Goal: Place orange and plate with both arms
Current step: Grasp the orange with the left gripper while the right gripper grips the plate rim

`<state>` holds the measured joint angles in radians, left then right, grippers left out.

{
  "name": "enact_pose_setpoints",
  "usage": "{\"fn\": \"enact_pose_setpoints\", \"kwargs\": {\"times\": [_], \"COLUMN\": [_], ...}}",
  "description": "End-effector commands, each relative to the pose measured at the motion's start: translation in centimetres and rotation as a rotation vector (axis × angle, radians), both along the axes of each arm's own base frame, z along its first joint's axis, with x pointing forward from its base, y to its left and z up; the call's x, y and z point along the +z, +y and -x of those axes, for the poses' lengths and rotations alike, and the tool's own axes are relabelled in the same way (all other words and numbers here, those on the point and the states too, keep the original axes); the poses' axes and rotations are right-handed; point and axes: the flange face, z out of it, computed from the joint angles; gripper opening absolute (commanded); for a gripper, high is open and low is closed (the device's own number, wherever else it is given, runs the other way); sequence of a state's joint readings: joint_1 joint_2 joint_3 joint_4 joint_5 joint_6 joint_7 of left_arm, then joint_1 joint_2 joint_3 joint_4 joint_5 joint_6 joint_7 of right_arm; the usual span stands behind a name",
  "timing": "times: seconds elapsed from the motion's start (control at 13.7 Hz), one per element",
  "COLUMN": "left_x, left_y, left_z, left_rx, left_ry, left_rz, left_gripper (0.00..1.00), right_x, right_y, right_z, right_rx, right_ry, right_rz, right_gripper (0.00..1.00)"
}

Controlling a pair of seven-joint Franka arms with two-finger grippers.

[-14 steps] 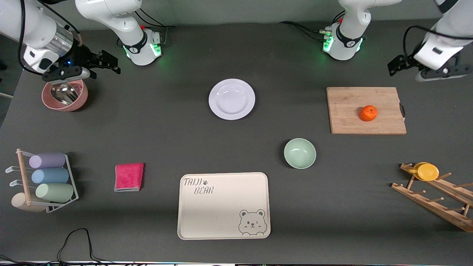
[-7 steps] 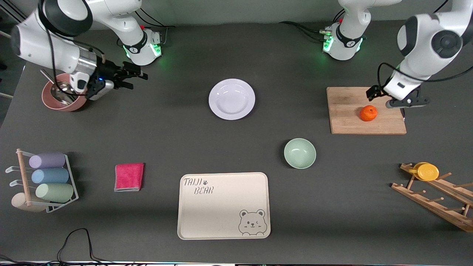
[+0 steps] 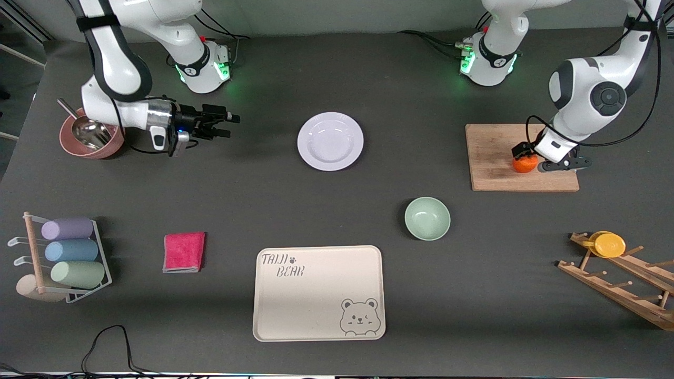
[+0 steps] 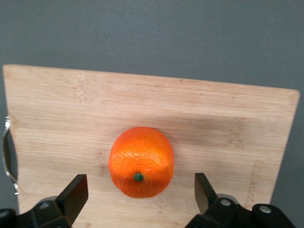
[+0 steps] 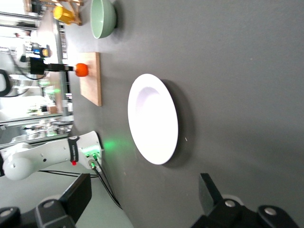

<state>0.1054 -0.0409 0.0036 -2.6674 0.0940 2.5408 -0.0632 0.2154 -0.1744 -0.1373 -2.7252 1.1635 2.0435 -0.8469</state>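
Note:
The orange (image 3: 524,165) lies on a wooden cutting board (image 3: 492,158) toward the left arm's end of the table. My left gripper (image 3: 526,156) is low over it and open, with one finger on each side and not touching. In the left wrist view the orange (image 4: 141,161) sits between the fingertips of that gripper (image 4: 140,192). The white plate (image 3: 330,141) lies flat at mid-table. My right gripper (image 3: 227,125) is open and empty, beside the plate toward the right arm's end. The right wrist view shows the plate (image 5: 153,118) ahead of the right gripper (image 5: 142,194).
A mint-green bowl (image 3: 427,218) and a cream bear tray (image 3: 319,292) lie nearer the camera. A pink bowl with a metal scoop (image 3: 92,136), a pink cloth (image 3: 184,252) and a cup rack (image 3: 60,258) are at the right arm's end. A wooden rack holds a yellow cup (image 3: 610,245).
My left gripper has come down from the table's edge onto the orange. My right gripper has swung from over the pink bowl toward the plate.

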Motion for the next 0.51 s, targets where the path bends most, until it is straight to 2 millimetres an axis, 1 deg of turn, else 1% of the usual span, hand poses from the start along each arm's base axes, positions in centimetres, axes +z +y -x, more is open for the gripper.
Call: {"fn": "enact_pose_setpoints", "kwargs": {"times": [0.0, 0.15, 0.22, 0.29, 0.44], "left_x": [-1.7, -3.4, -4.0, -4.4, -4.5], "left_y": [0.2, 0.0, 0.0, 0.0, 0.0], "left_z": [0.7, 1.2, 1.3, 1.3, 1.3], "left_rx": [0.016, 0.012, 0.011, 0.011, 0.011], "left_ry": [-0.023, -0.048, -0.053, -0.053, -0.052], "left_rz": [0.006, 0.011, 0.013, 0.014, 0.014], "left_gripper": [1.0, 1.0, 1.0, 1.0, 1.0], "right_x": [-6.2, -9.9, -11.3, -12.4, -13.8], "right_y": [-0.1, -0.1, -0.2, -0.1, 0.2], "right_z": [0.4, 1.5, 1.9, 2.3, 3.1], "right_rx": [-0.011, -0.032, -0.046, -0.059, -0.073], "right_ry": [-0.036, -0.052, -0.059, -0.051, -0.007], "right_rz": [-0.06, -0.089, -0.095, -0.116, -0.153], "right_gripper": [1.0, 1.0, 1.0, 1.0, 1.0]}}
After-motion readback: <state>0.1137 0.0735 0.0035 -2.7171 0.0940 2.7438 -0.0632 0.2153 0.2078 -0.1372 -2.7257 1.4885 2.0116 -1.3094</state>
